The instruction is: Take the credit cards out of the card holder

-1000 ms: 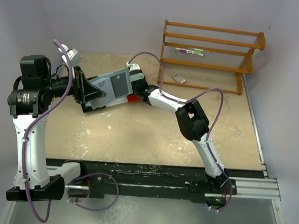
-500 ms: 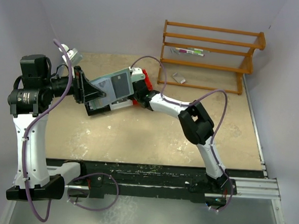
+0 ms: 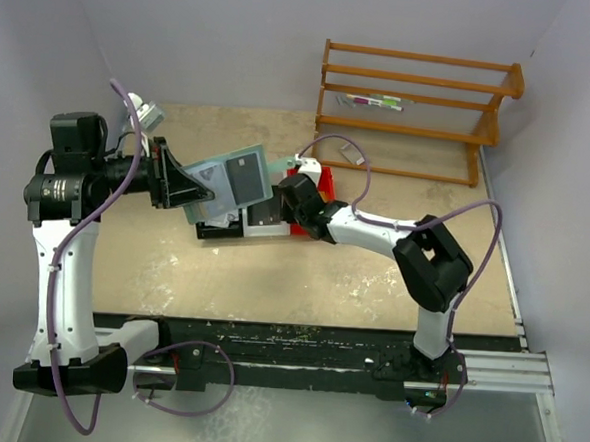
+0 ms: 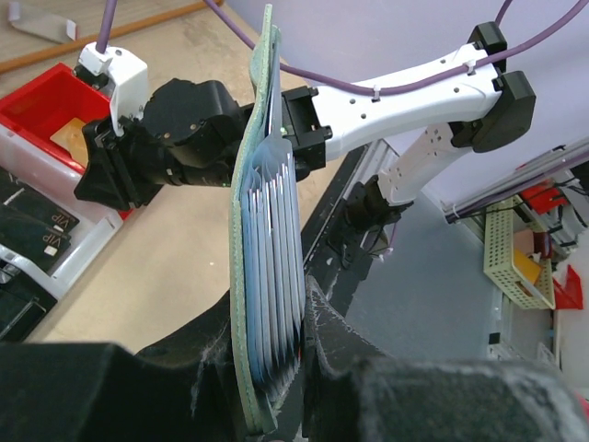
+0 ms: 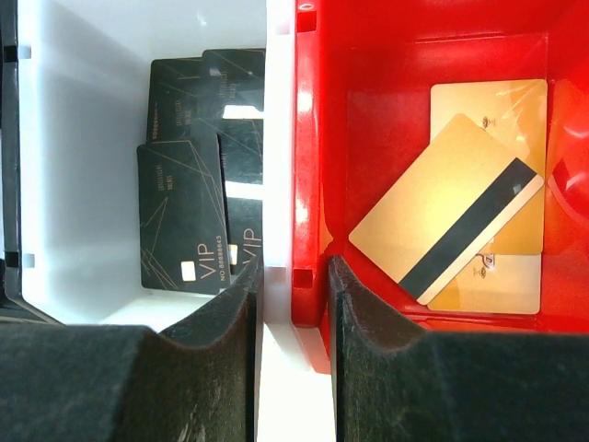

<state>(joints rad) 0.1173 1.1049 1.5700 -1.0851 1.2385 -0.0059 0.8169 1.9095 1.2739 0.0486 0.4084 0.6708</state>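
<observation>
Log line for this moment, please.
left gripper: holding card holder aloft | right gripper: closed on adjoining walls of white bin and red bin | gold cards inside

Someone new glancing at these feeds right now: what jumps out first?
The card holder, pinched upright in the left arm's fingers above the table's left, its cards fanned edge-on. Next, the red bin of gold cards beside the white bin of black VIP cards, under the right wrist.

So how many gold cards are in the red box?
3 show: the striped gold card on top, one behind it, one peeking out below, all in the red bin. More may hide underneath.
</observation>
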